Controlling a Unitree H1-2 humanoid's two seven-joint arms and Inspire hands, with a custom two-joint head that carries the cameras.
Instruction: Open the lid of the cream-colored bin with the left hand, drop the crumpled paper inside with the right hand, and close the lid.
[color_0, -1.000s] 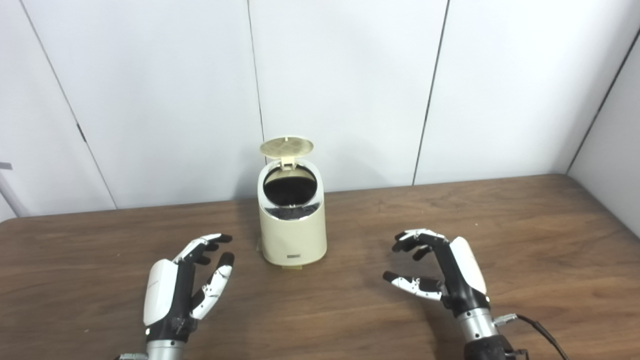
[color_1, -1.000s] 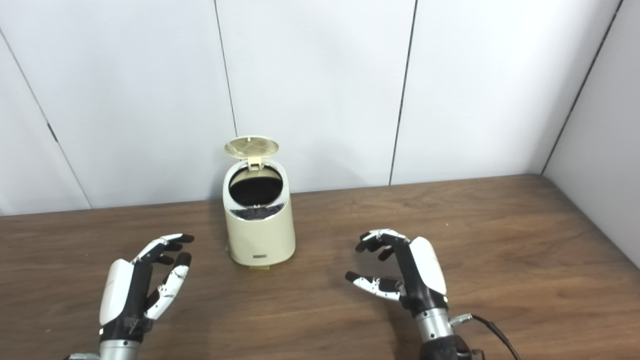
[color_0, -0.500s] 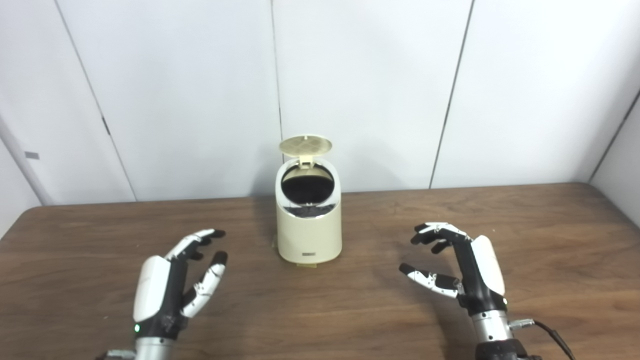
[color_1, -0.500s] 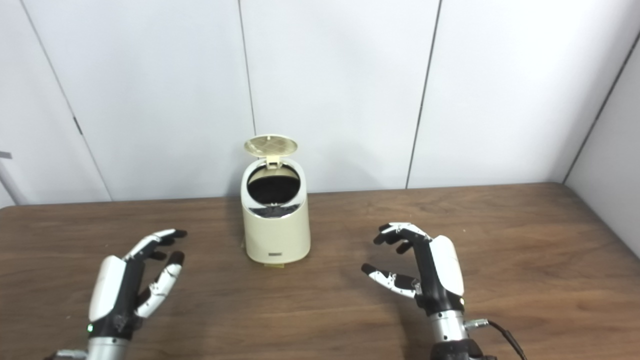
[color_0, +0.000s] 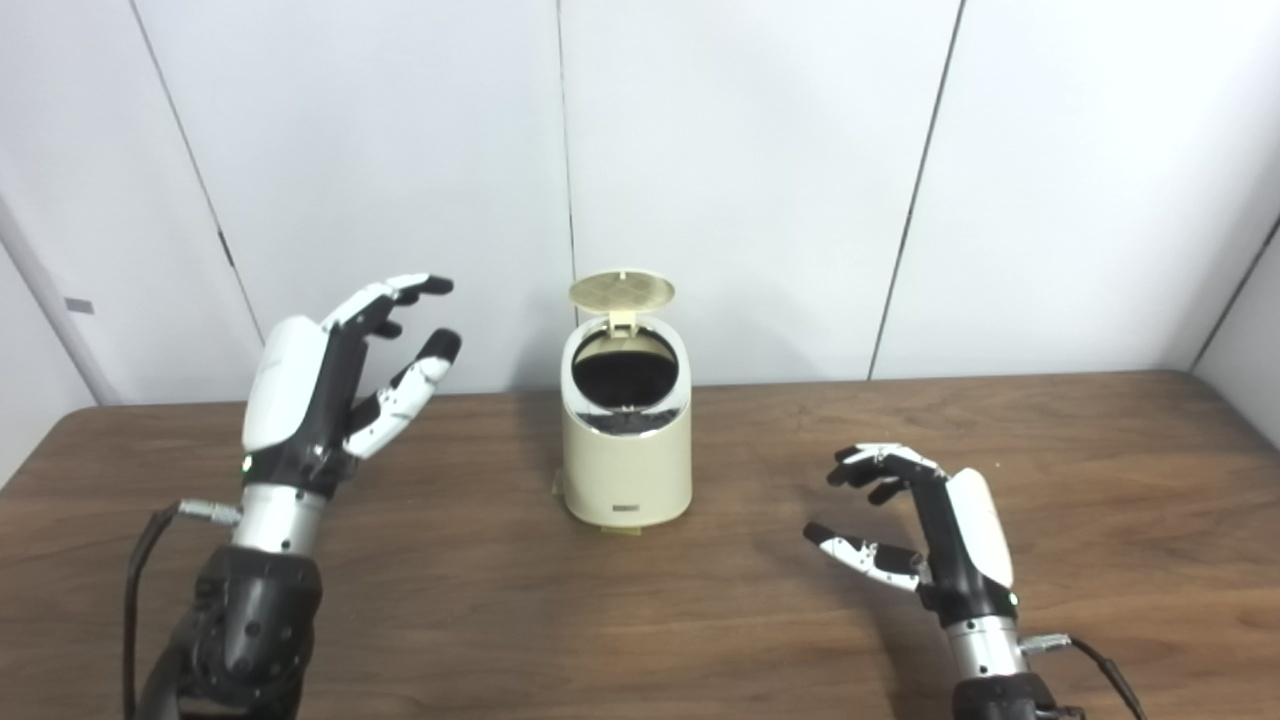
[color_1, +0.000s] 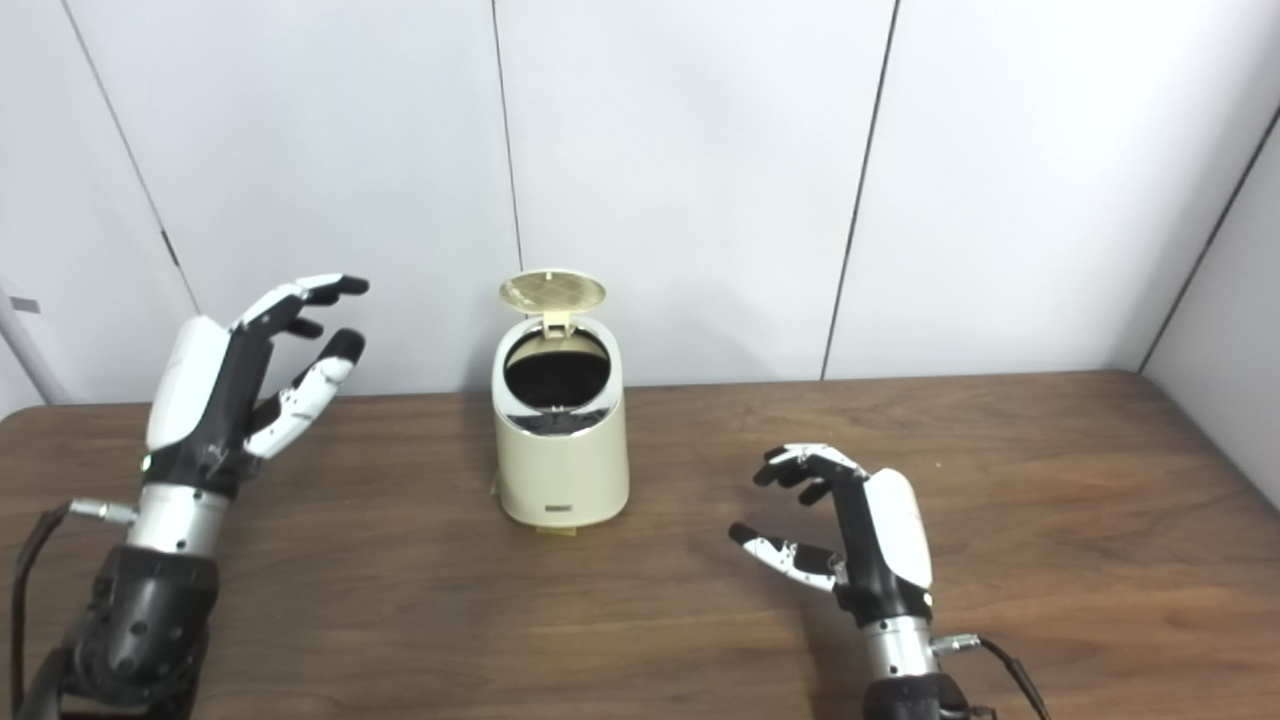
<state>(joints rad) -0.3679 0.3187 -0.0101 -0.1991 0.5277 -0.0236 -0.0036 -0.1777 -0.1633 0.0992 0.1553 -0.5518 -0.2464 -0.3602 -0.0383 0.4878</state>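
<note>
Your left hand (color_0: 320, 385) hangs raised and empty, fingers apart, left of the bin (color_0: 627, 455), its lid (color_0: 621, 291) up; your right hand (color_0: 935, 535) hovers empty, fingers spread, over the worktop (color_0: 700, 620).

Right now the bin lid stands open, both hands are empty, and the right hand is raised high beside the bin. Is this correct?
Not quite: the raised hand is the left hand, up beside the bin; the left eye view shows it. The right hand is low over the table. The lid does stand open and both hands are empty.
</note>
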